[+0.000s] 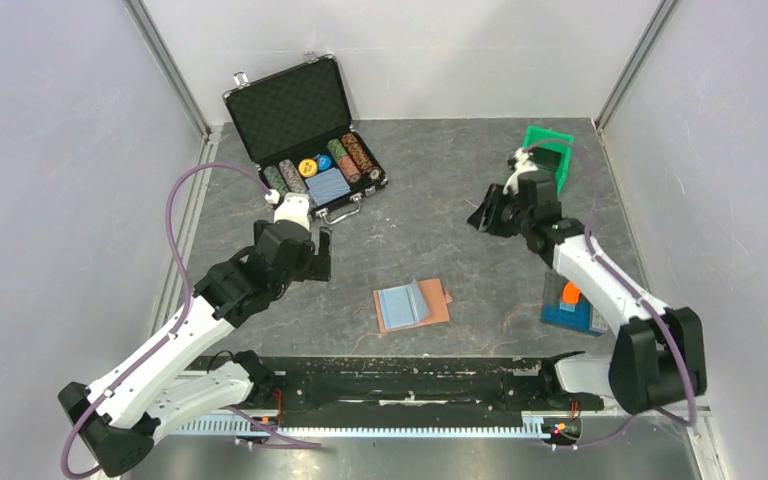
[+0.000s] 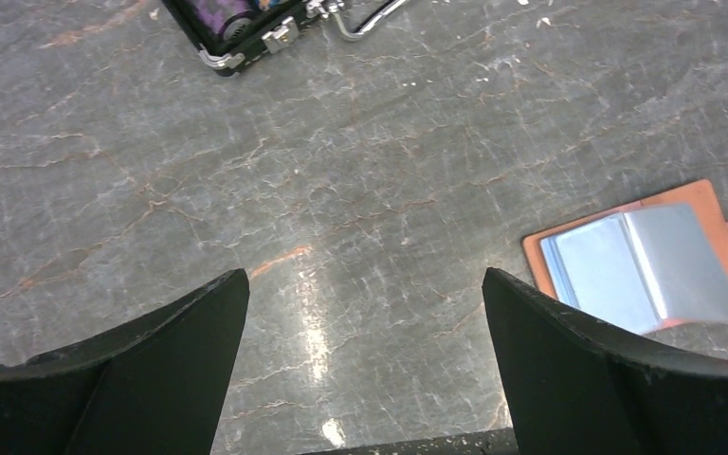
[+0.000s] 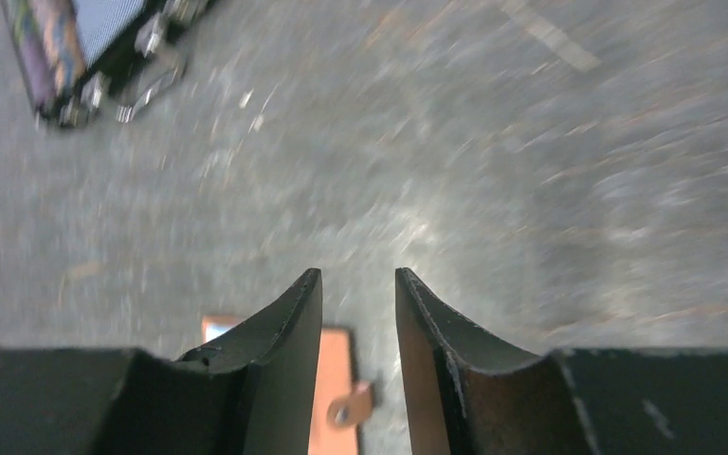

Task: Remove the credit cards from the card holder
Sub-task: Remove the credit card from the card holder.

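Counter (image 1: pixel 460 200) is grey, with a big black case (image 1: pixel 305 130) of chips at the back. Left hand (image 2: pixel 365 282) hangs wide open and holds nothing. Right hand (image 3: pixel 358 277) is open just a little, with nothing in it. Brown card holder (image 1: pixel 412 305) lies open near the front middle, blue side up.

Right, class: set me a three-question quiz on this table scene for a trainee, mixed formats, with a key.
1. True or false: the holder lies open on the table.
2. Which stands wider apart, the left pincer or the right pincer?
3. The chip case stands: A) at the far left; B) at the near right; C) on top of the holder.
Key: 1 true; 2 left; 3 A.
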